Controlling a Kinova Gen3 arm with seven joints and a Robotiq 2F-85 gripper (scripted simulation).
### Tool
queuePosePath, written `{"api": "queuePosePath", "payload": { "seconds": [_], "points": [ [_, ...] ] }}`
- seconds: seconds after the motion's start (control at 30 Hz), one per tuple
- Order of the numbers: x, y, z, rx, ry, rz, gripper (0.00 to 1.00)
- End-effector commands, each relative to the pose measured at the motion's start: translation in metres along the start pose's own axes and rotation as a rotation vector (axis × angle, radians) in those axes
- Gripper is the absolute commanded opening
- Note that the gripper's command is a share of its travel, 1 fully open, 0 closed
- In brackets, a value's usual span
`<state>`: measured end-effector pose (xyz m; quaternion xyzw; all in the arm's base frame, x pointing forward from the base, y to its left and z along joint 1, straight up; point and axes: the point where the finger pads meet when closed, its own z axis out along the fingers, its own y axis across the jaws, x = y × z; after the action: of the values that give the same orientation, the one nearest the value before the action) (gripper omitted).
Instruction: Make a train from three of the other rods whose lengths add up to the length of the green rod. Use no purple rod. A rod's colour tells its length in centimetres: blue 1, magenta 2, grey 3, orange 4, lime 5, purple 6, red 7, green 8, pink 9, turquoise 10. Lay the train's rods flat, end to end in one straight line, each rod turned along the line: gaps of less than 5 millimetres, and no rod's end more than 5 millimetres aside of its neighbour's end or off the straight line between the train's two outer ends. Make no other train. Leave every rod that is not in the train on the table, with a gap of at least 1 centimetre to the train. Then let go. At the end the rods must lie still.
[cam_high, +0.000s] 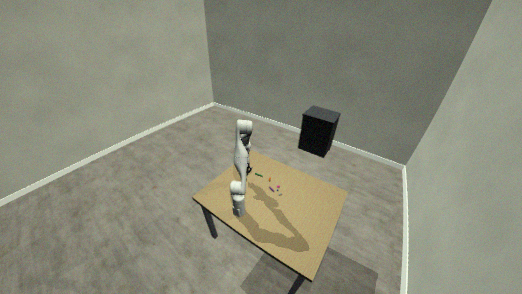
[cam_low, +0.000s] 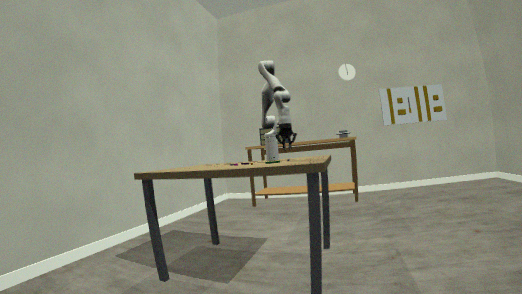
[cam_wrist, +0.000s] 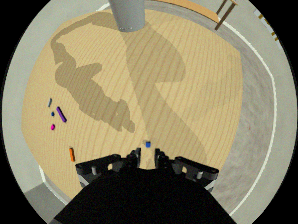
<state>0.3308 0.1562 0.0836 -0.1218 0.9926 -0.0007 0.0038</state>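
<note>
My gripper (cam_wrist: 147, 153) hangs a little above the table well out from the robot base; it also shows in the top and exterior views (cam_high: 248, 171) (cam_low: 286, 145). Its fingers are narrowed but open, with nothing between them. The small blue rod (cam_wrist: 148, 143) lies on the table below, seen in the gap just past the fingertips. The orange rod (cam_wrist: 72, 155) (cam_high: 270, 178), purple rod (cam_wrist: 61, 113) (cam_high: 271, 189) and magenta rod (cam_wrist: 52, 127) (cam_high: 278, 187) lie to the left in the wrist view. The green rod (cam_high: 258, 174) lies near the arm, out of the wrist view.
A thin greyish rod (cam_wrist: 49, 102) lies beyond the purple one. The table's edge runs close behind the gripper. A wooden shelf table (cam_low: 305, 145) stands behind the work table, and a black cabinet (cam_high: 319, 130) stands by the far wall.
</note>
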Motion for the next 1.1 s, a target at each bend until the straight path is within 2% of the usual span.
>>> {"api": "queuePosePath", "payload": {
  "seconds": [0.0, 1.07],
  "points": [
    [0.000, 0.000, 0.002, 0.000, 0.001, -0.001, 0.24],
    [0.000, 0.000, 0.041, 0.000, 0.001, -0.001, 0.24]
  ]
}}
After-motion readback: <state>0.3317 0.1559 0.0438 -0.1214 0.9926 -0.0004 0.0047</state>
